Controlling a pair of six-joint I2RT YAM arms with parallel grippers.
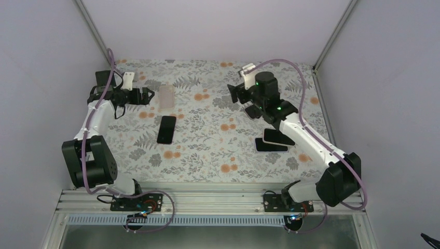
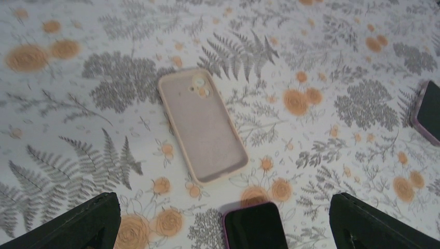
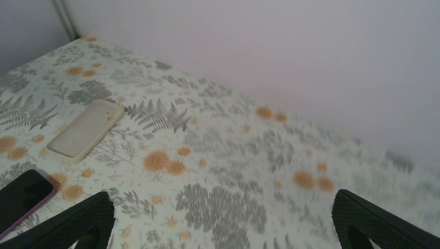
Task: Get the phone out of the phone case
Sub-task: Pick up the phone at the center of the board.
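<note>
The phone (image 1: 166, 129) lies flat and screen-up on the flowered table (image 1: 207, 155), bare of its case (image 1: 166, 97), which rests just beyond it with a strip of cloth between them. From overhead the case is only a pale rectangle. The left wrist view shows far more: the case (image 2: 202, 126) lies hollow side up, empty, with the camera cut-out at its far end, and the top edge of the phone (image 2: 255, 225) shows a mauve rim below it. The left gripper (image 1: 149, 96) hovers to the left of the case with its jaws spread wide and nothing between them – in its own camera the two dark fingers (image 2: 78, 225) sit at the bottom corners of the frame. That view also catches a second dark slab (image 2: 428, 111) with a mauve rim, cut off by the right edge. The right gripper (image 1: 233, 93) is raised over the far right part of the table, also wide open and empty; its camera looks across at the case (image 3: 85, 129), the corner of the phone (image 3: 21, 197) and the grey back wall (image 3: 259, 41). Only the overhead view shows two more phones (image 1: 271, 141) stacked beside the right arm – both dark with pale rims.
</note>
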